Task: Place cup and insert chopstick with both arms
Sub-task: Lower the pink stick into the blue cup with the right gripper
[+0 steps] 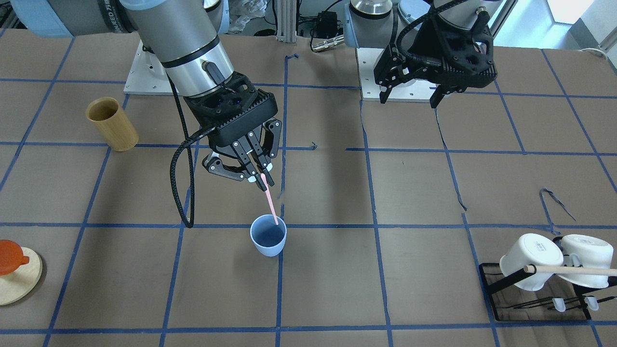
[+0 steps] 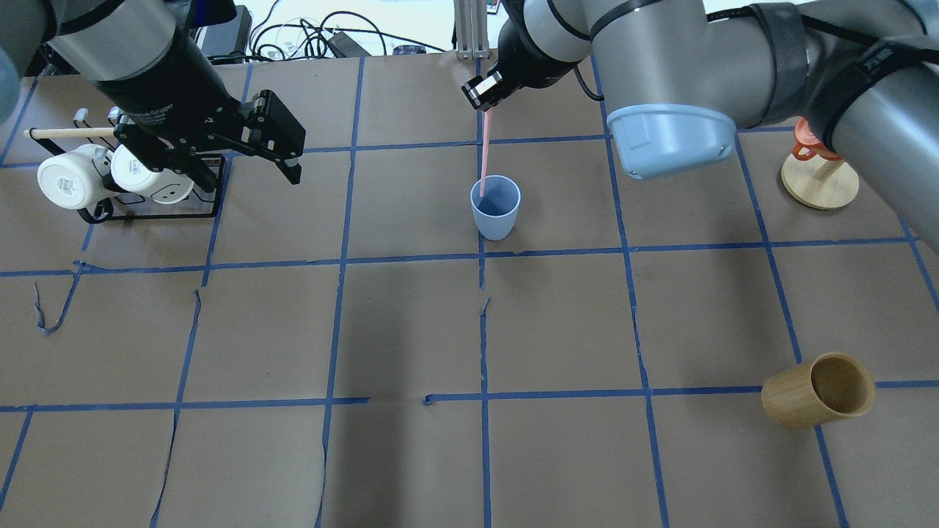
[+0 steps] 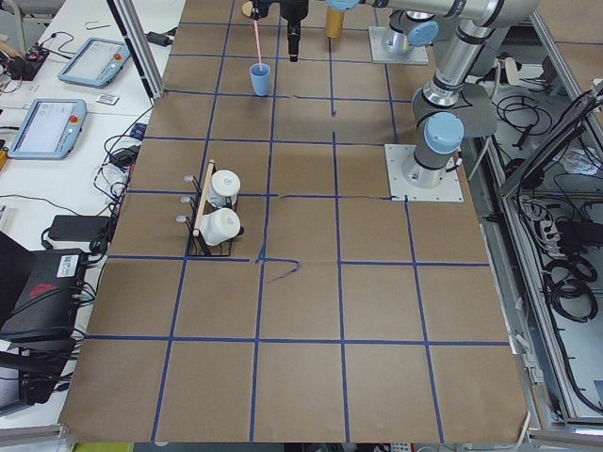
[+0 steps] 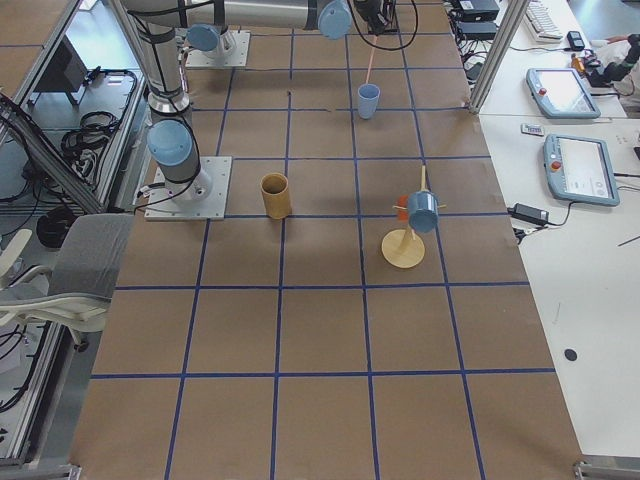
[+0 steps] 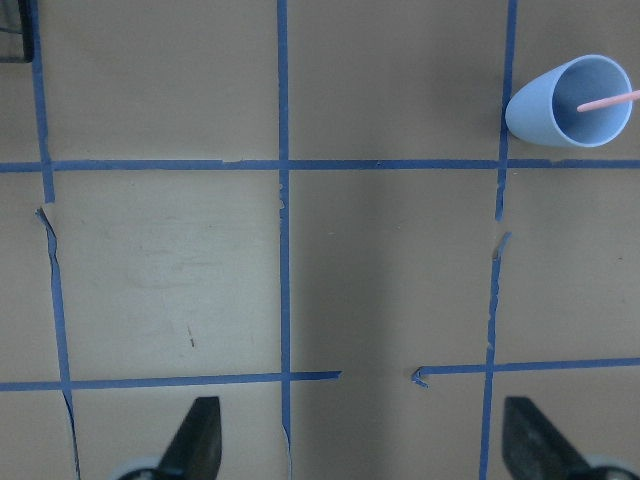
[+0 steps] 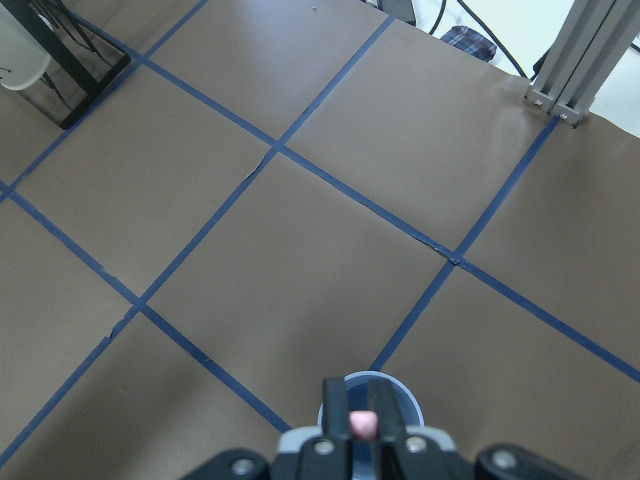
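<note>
The light blue cup (image 1: 268, 235) stands upright on the brown table near the middle, also in the overhead view (image 2: 496, 207) and the left wrist view (image 5: 570, 100). My right gripper (image 1: 262, 180) is shut on the top end of the pink chopstick (image 1: 271, 205), just above the cup. The chopstick (image 2: 485, 154) slants down and its lower end is inside the cup. In the right wrist view the stick's end (image 6: 363, 424) shows between the fingers, over the cup's rim (image 6: 405, 392). My left gripper (image 1: 409, 99) is open and empty, well away from the cup, near its base.
A tan wooden cylinder (image 1: 112, 124) stands on my right side. A black rack (image 1: 496, 282) with two white mugs and a wooden rod is on my left side. A round wooden stand (image 1: 17, 282) with an orange piece is also on my right side.
</note>
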Robot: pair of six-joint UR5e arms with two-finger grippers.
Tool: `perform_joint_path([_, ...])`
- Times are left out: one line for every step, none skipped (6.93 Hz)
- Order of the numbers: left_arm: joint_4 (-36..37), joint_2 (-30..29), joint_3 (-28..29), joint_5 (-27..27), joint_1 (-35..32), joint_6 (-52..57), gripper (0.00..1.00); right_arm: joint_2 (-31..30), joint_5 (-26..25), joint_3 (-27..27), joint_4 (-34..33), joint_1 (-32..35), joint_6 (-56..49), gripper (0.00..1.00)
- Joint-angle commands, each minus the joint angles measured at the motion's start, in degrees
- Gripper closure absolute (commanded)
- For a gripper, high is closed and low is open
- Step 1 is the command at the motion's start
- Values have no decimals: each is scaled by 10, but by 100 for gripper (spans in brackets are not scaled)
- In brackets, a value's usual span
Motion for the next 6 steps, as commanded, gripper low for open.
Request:
perform_joint_path([0, 0, 0, 0, 1, 0, 0, 3, -2, 28, -33, 0, 1, 100])
perform_joint_path([0, 0, 0, -1, 1, 0, 0, 2, -2, 41, -46, 0, 1, 100])
perform_joint_path([0, 0, 0, -1, 1, 0, 0, 3, -3, 44, -51, 0, 1, 100])
perform_joint_path([0, 0, 0, -1, 1, 0, 0, 3, -4, 44, -51, -1, 1, 100])
perform_joint_path([0, 0, 1, -1, 1, 0, 0, 4, -2, 45, -54, 0, 2, 32])
perform_joint_path([-1, 0, 1, -1, 1, 1, 0, 5, -3, 43, -54, -1, 2, 0])
